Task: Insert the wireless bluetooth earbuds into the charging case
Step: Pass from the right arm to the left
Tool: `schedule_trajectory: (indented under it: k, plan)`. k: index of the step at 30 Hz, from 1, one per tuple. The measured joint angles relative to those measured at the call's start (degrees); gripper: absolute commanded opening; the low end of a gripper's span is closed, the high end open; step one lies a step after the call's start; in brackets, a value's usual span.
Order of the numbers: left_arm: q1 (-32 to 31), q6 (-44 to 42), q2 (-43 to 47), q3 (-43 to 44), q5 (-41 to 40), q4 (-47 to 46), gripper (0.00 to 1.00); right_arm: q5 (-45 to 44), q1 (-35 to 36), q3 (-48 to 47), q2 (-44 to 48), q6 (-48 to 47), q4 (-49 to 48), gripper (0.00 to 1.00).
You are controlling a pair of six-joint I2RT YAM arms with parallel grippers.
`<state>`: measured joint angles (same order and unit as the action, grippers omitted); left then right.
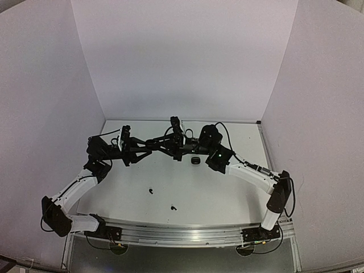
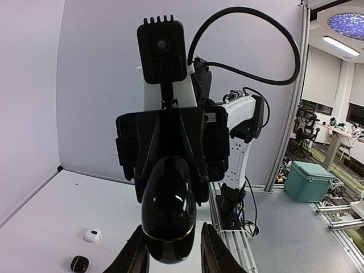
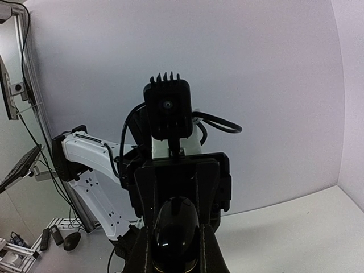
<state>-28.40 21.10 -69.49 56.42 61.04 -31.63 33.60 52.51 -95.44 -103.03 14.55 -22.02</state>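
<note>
Top external view has the two arms meeting nose to nose above the middle of the surface [image 1: 210,193]. It reads to me as a two-handed hold. The left pincer [image 2: 170,259] and the right pincer [image 3: 176,261] each look closed on opposite ends of one glossy black charging case [image 2: 169,210], which is lifted clear of the surface. My guess is that one side steadies the body while the other works the lid at the thin pale seam. Whether the lid has begun to part, I can't tell.

The earbuds are not in it. I can make out only two tiny dark buds, one [image 1: 151,190] and another [image 1: 173,207], lying loose nearer the arm bases and well apart from the held case.

From above, the case is lost in the tangle of black parts. The left wrist view shows it plainly, a finger pressed to each side below the seam. It also shows a white case [image 2: 92,234] near a spare black case [image 2: 79,263] down on the surface. The right wrist view shows its own fingers hugging the case's sides, but nothing lying on the surface. Only the overhead shows the buds.
</note>
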Motion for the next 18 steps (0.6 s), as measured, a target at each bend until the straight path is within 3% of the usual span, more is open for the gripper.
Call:
schedule_trajectory:
  k: [5, 18]
  plan:
    - [0.0, 0.0, 0.0, 0.0, -0.2, 0.0, 0.26, 0.2, 0.0, 0.0, -0.4, 0.3, -0.1, 0.0]
    - [0.2, 0.0, 0.0, 0.0, -0.2, 0.0, 0.27, 0.7, 0.0, -0.2, -1.0, 0.5, -1.1, 0.0]
